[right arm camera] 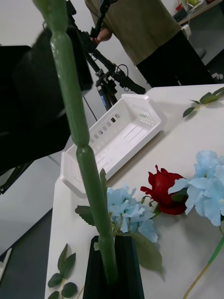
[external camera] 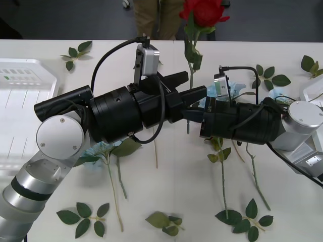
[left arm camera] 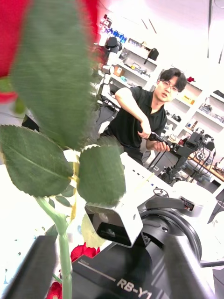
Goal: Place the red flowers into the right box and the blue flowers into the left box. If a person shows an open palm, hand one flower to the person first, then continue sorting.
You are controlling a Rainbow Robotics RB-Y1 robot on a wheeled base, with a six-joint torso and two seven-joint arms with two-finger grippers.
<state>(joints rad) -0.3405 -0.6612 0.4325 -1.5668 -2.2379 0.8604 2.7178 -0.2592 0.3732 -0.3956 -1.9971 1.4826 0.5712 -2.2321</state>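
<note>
The broad white table (external camera: 166, 191) carries everything, with the stock strewn across it so each stem can be picked singly. At its left edge lies the left box (external camera: 25, 96), a shallow white plastic tray with a slotted base, and at the right edge the raised white rim of the right box (external camera: 312, 93) shows; both sit out to the sides, probably so the middle stays free for sorting.

The two black-and-silver arms cross the middle of the table and meet there. The right hand (external camera: 194, 113) is clamped on the thin green stem of a red artificial rose (external camera: 203, 11), holding it upright so the bloom stands high toward the table's far side; the right wrist view shows the stem (right arm camera: 81, 140) rising out of the closed black fingers. The left hand (external camera: 189, 88) sits just beside that stem with its fingers (left arm camera: 30, 271) apart on either side, which looks like a transfer between arms.

On the table lie the pale sky-blue hydrangea-like clusters (right arm camera: 128, 210) with another red rose (right arm camera: 163, 189) between them, and loose green leaf sprigs (external camera: 83, 217) near the front edge, none of these yet boxed.
</note>
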